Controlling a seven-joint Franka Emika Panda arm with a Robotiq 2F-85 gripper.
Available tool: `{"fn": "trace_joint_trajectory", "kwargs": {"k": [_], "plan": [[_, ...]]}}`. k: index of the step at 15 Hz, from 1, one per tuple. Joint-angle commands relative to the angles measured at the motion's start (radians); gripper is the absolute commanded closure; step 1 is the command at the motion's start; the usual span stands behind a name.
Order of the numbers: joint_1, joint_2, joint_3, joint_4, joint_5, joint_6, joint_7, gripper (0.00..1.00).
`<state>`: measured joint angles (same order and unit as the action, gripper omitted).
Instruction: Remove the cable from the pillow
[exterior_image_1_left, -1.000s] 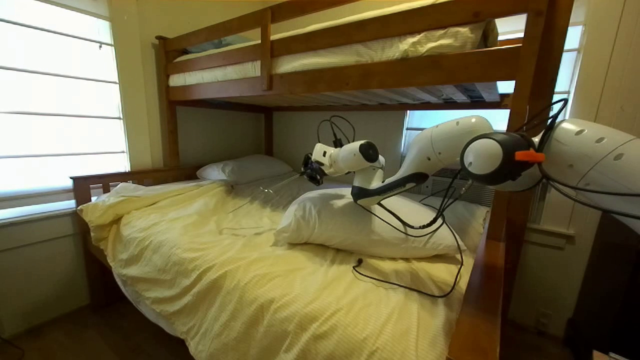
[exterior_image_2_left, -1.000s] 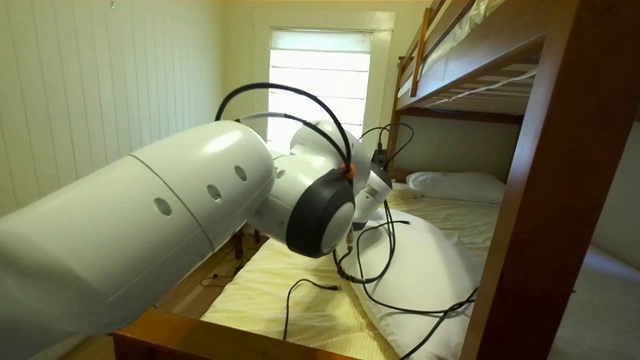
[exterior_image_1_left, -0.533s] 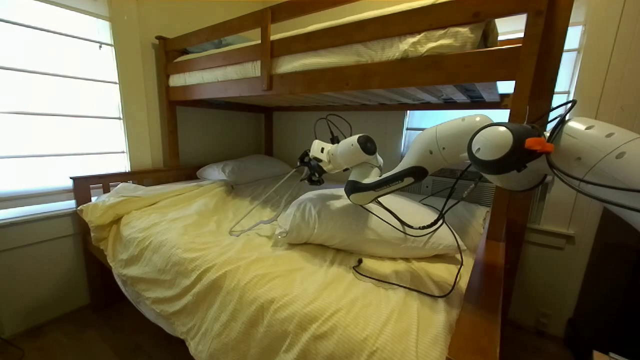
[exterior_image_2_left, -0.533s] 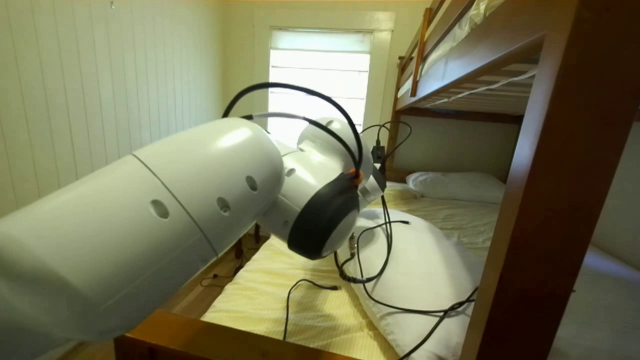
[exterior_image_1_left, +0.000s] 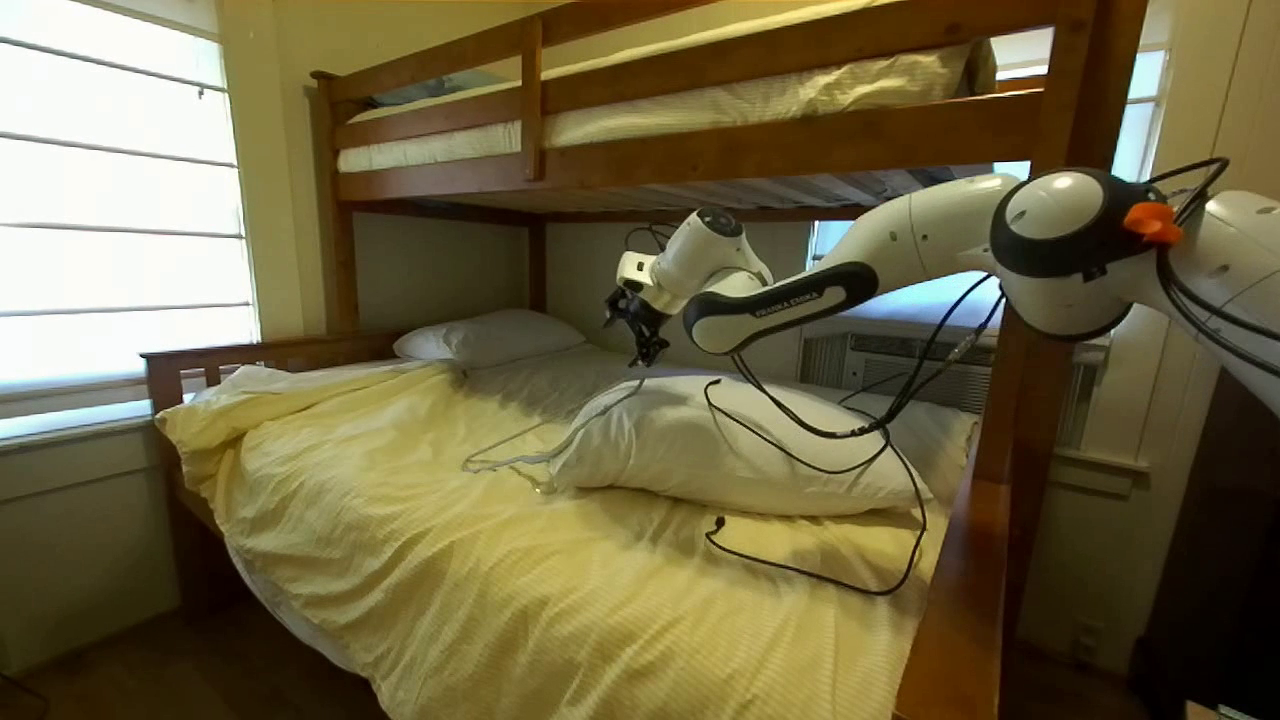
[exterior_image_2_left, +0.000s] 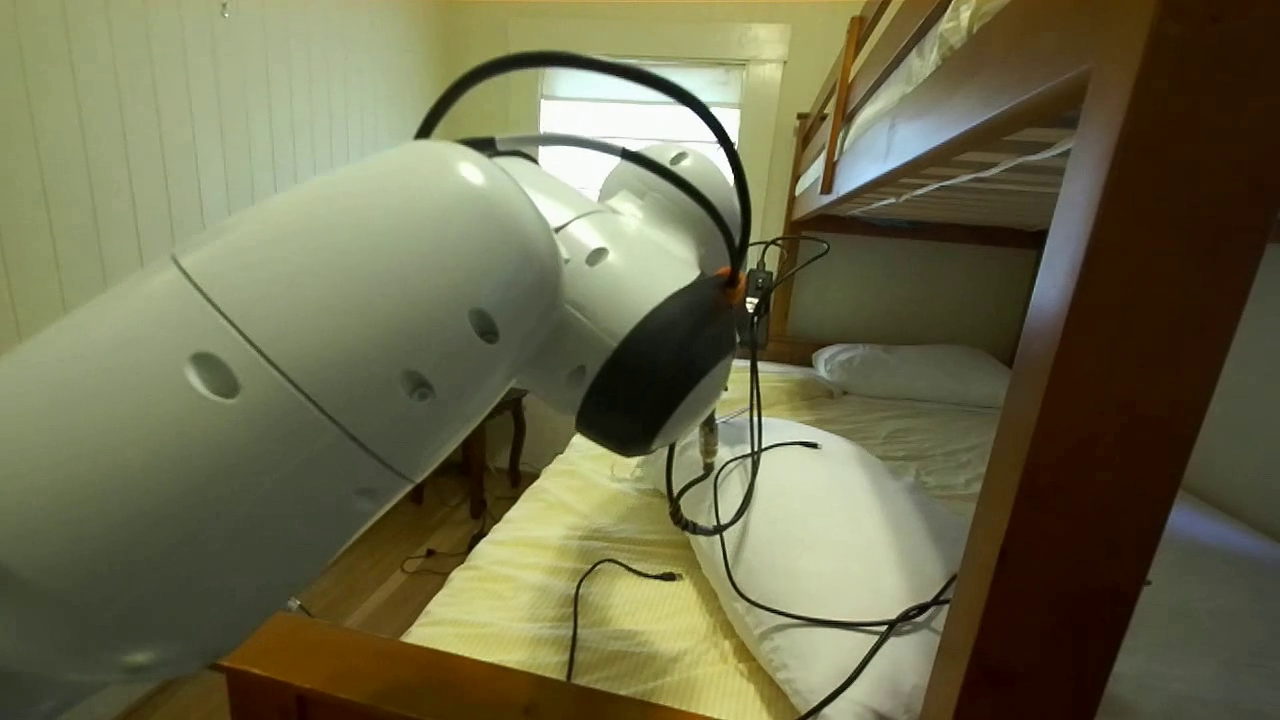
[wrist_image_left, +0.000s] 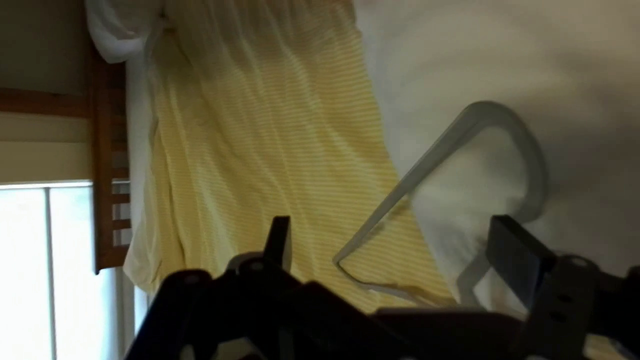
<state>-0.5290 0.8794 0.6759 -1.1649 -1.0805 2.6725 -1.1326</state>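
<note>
- Hand (wrist_image_left: 392, 235) tipped since the earlier frame, fingers now aimed more steeply down; elbow joint (exterior_image_1_left: 1065, 245) higher. Grey cable (wrist_image_left: 413, 180) ran up to the hand half a second ago; now slack, draped over pillow (wrist_image_left: 450, 60) and surface (wrist_image_left: 280, 150).
- Hand's state: spread, the fingers (wrist_image_left: 517, 255) well apart.
- Grey cable below the hand. On the white pillow it makes a rounded bend, runs straight across the pillow's edge onto the yellow striped surface, folds back sharply there. One stretch passes behind a finger; touching or apart, cannot tell.
- From outside, in an exterior view: hand just above one end of the pillow, the cable's upper stretch near the fingertips, its fold out on the surface.
- Finger spacing and the rounded bend show best in the wrist view. In an exterior view the elbow joint (exterior_image_2_left: 655, 390) covers the hand, and the grey cable is too faint to trace.
- Both exterior views: black cable (exterior_image_2_left: 800, 619) lying over the pillow, second black cable (exterior_image_2_left: 574, 625) on the surface just beside it.
- Farther out: far pillow (exterior_image_1_left: 510, 338) in both exterior views; upper bunk (exterior_image_1_left: 700, 150) overhead. Slatted unit (exterior_image_1_left: 960, 380) and dark wooden leg (exterior_image_2_left: 475, 475) each show in a single exterior view.
</note>
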Motion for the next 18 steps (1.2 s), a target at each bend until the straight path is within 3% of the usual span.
{"fn": "trace_joint_trajectory", "kwargs": {"k": [1, 2, 3, 7, 11, 14, 18], "plan": [[-0.141, -0.128, 0.086, -0.18, 0.115, -0.143, -0.091, 0.0], [-0.175, -0.147, 0.112, -0.205, 0.145, -0.184, -0.119, 0.0], [-0.141, -0.196, 0.022, -0.227, 0.276, -0.166, -0.169, 0.0], [-0.147, -0.273, 0.0, -0.286, 0.571, -0.242, -0.301, 0.0], [-0.08, -0.37, -0.042, -0.327, 0.877, -0.417, -0.381, 0.0], [0.029, -0.46, -0.172, -0.344, 1.066, -0.528, -0.365, 0.0], [0.177, -0.6, -0.377, -0.434, 1.18, -0.655, -0.299, 0.0]]}}
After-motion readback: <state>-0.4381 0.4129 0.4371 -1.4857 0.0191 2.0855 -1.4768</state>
